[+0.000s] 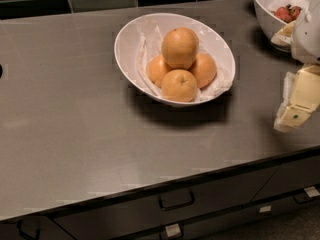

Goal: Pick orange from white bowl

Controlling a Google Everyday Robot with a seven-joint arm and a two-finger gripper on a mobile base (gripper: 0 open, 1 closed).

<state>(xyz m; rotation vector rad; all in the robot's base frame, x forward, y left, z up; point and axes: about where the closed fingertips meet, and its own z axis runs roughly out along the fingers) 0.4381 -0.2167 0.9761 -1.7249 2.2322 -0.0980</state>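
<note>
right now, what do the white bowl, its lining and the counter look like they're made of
White bowl: probably glazed ceramic, maybe plastic; smooth, glossy rim. Lining: thin white paper, judging by its crinkles. Counter: brushed metal, likely steel; grey with a soft sheen. The gripper hangs at the right edge, apart from the bowl.

Just a chunky cream-yellow gripper [296, 106] at the far right edge, mid-height, kinda boxy with flat plastic faces, tiny dark dot [295, 117] on the paler end block, whiter ribbed-looking strip [288, 86] down one side, and a smooth rounded white shell [307, 31] right above it.
</note>
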